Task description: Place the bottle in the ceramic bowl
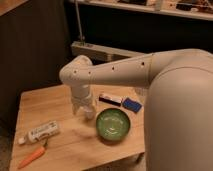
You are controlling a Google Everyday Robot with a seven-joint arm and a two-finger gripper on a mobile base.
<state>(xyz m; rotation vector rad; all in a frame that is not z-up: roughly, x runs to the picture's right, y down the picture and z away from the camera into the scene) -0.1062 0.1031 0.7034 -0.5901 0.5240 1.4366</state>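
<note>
One pincer [85,111] hangs at the end of the white arm [115,70], pointing down over the middle of the worktop [65,145]. It is part open and holds nothing. Green bowl [113,124] sits upright just to its right, toward the front edge. Behind the bowl, near the back right corner, a dark-and-white flat packet [110,98] and a blue block [132,104] lie side by side. Bottle [42,132] lies on its side well apart from the bowl, by the left edge, cap pointing left. Orange carrot [32,156] lies just in front of it, at the front left corner.
</note>
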